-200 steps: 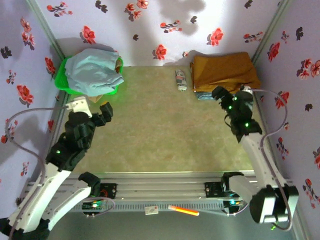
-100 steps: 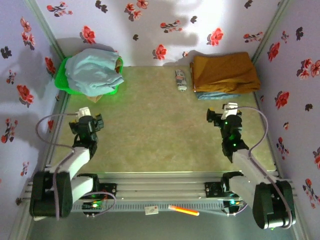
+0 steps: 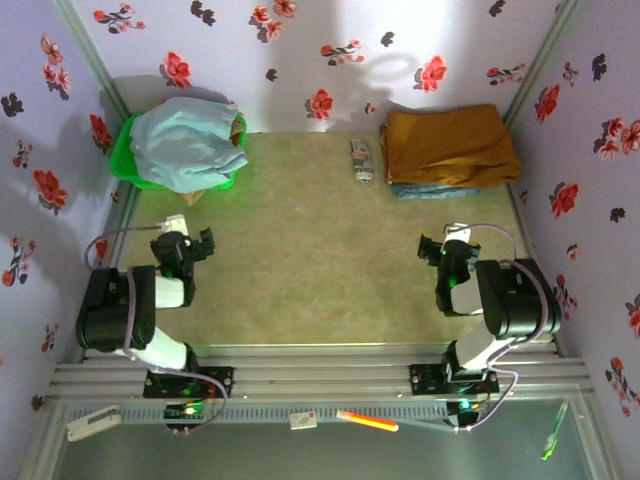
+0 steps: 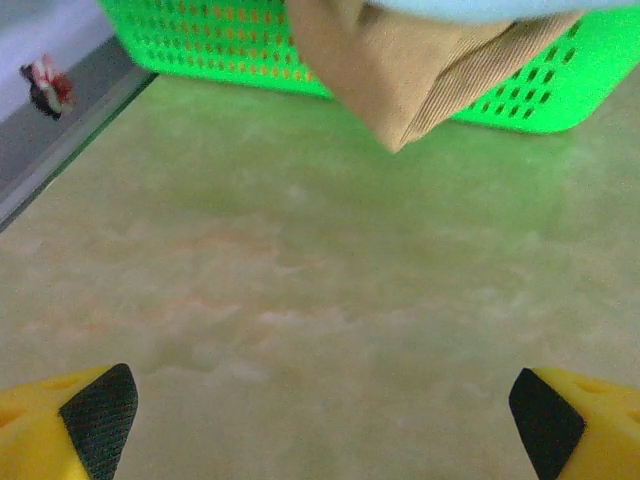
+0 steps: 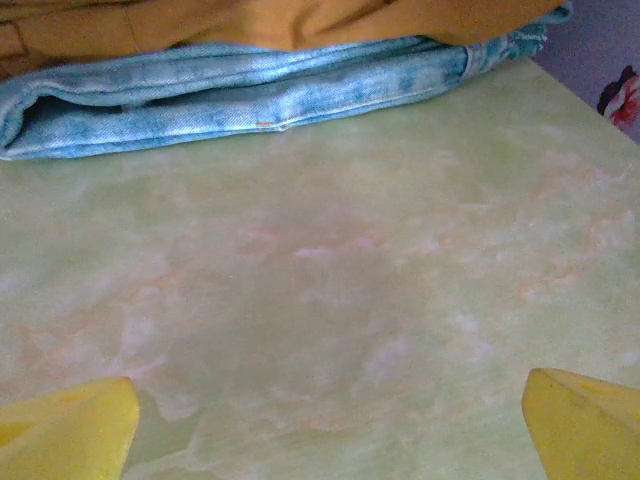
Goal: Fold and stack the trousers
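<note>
My left gripper [image 4: 320, 425] is spread wide, its two yellow fingers with dark pads at the bottom corners of the wrist view and nothing but bare table [image 3: 320, 260] between them. My right gripper [image 5: 320, 420] is just as wide and just as empty. From above, both arms sit folded low near their bases, the left gripper [image 3: 190, 245] and right gripper [image 3: 440, 248] well apart, each on its own side.

Ahead of the right fingers lies a folded blue denim garment [image 5: 250, 90], and on top of it the trousers [image 5: 300, 18], mustard cloth in a flat fold. In the overhead view the trousers [image 3: 450, 145] rest in the far right corner, squared up on the pile, well away from either gripper. I judge this pair folded and stacked.

Ahead of the left fingers is the green basket [image 4: 200, 40] with a corner of tan ribbed cloth [image 4: 420, 70] hanging over its wall; a pale blue garment [image 3: 185, 140] is heaped in it. If those count, they are what is left.

A small crumpled printed packet [image 3: 361, 160] lies just beside the pile, and a white tag [image 3: 303, 420] sits on the near rail; I cannot read writing on either.
</note>
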